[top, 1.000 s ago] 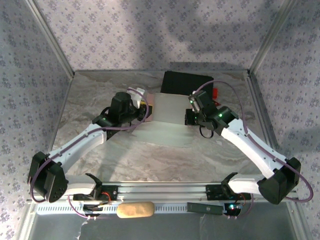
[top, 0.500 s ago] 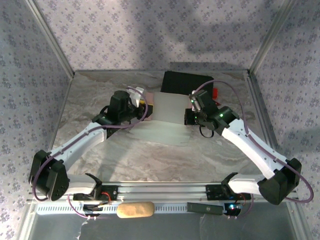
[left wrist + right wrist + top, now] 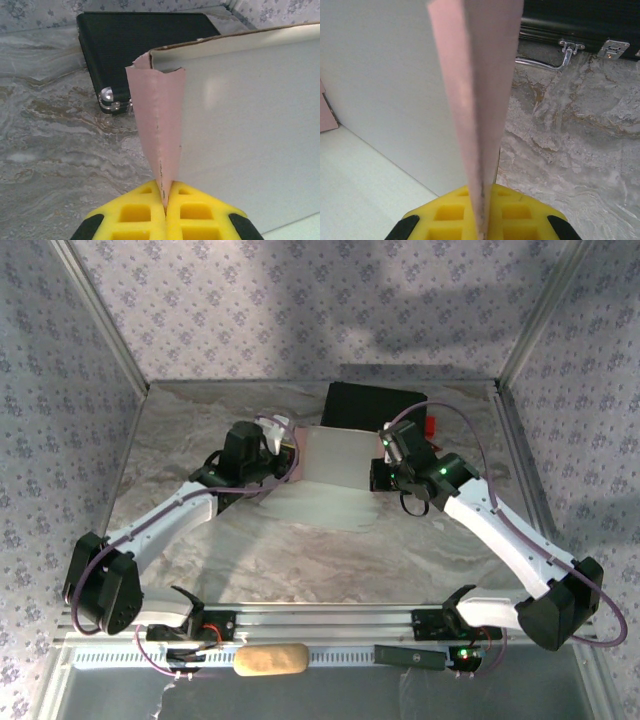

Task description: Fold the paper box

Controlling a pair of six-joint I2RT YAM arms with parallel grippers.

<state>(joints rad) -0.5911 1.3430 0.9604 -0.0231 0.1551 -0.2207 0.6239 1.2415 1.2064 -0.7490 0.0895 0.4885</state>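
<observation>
The paper box point(image 3: 335, 455) lies mid-table between both arms, its whitish inner face showing, with a back panel raised upright and a flat part point(image 3: 320, 505) spread toward me. My left gripper point(image 3: 288, 455) is at its left end. In the left wrist view the yellow fingers point(image 3: 145, 207) of the left gripper point(image 3: 165, 192) are shut on a folded pink flap point(image 3: 157, 125) beside the upright white panel point(image 3: 250, 125). My right gripper point(image 3: 378, 475) is at the box's right end. In the right wrist view the right gripper point(image 3: 481, 200) is shut on a pink side flap point(image 3: 475, 90) standing edge-on.
A black hard case point(image 3: 372, 405) with metal latches lies just behind the box, its handle point(image 3: 545, 62) facing the right gripper. A small red item point(image 3: 431, 426) sits at its right. A tan oblong object point(image 3: 270, 660) rests on the front rail. Patterned walls close in three sides.
My left gripper has closed onto the pink flap, and the left arm has edged slightly toward the box. The right arm has held still, gripping its flap.
</observation>
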